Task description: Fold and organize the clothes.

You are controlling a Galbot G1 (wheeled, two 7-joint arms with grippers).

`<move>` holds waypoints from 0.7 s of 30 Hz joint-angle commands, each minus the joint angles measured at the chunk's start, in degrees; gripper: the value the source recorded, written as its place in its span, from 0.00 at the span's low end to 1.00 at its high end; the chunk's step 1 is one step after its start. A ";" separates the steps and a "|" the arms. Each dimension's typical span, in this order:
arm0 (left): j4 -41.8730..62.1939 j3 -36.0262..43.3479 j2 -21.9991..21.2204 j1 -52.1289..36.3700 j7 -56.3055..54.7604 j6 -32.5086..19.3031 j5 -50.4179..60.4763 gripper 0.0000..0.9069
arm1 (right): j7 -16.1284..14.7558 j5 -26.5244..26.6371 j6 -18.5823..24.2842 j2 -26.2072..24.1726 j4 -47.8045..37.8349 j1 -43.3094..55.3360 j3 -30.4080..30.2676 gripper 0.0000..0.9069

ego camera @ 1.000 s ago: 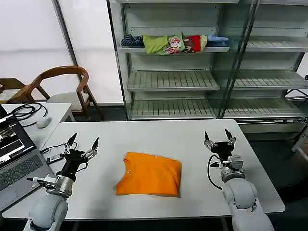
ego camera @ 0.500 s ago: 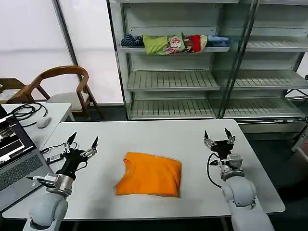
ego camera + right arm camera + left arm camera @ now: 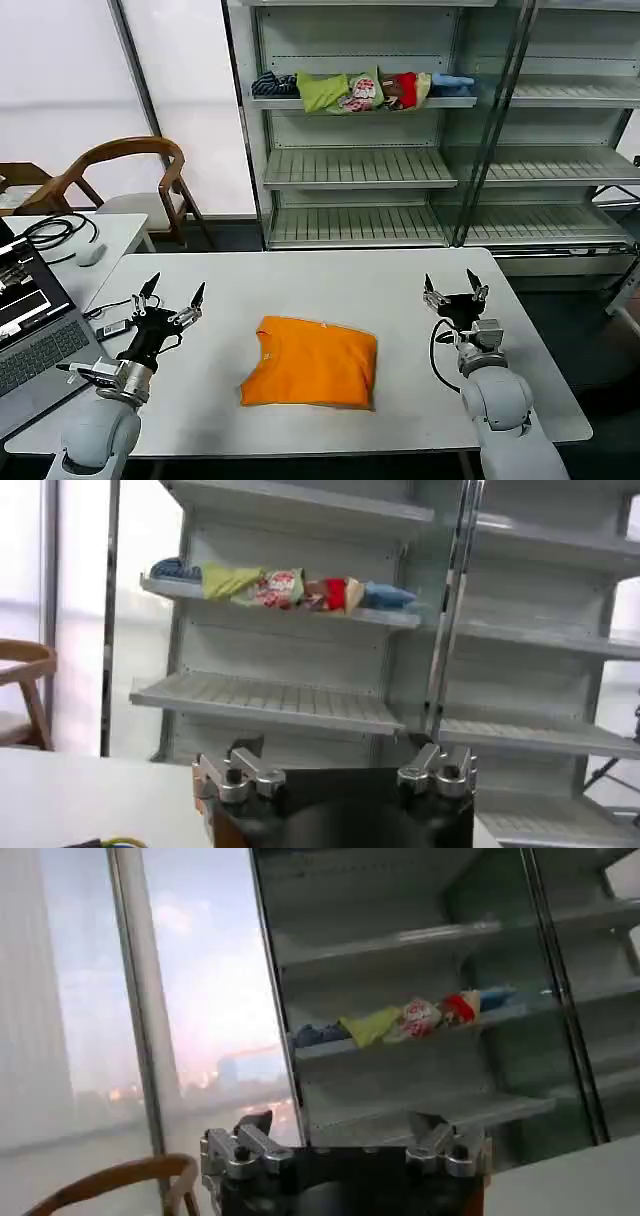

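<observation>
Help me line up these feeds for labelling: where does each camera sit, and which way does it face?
Head view: on the robot's head, looking forward and down at the white table, the folded orange T-shirt, the open left gripper and open right gripper.
Left wrist view: on the left arm, facing the shelves and window; its gripper base shows.
Right wrist view: on the right arm, facing the shelves; its gripper base shows.
Shared: all three show the heap of clothes on the shelf.

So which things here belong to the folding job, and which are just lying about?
Job:
orange T-shirt, folded on the white table
left gripper, open, left of it
right gripper, open, right of it

Lying about:
heap of garments on the shelf
laptop
wooden chair
</observation>
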 commanded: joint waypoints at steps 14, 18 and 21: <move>0.32 0.18 0.18 -0.38 -0.01 -0.16 -0.02 1.00 | -0.18 -0.83 2.53 -0.16 -0.01 0.45 0.00 1.00; 0.46 -0.02 0.14 -0.06 -0.01 -0.32 0.00 1.00 | 1.06 -1.18 3.37 -0.54 0.67 0.34 -0.39 1.00; 0.57 -0.18 0.15 -0.02 -0.02 -0.45 0.00 1.00 | 0.40 -1.29 4.79 -0.70 0.33 0.36 -0.71 1.00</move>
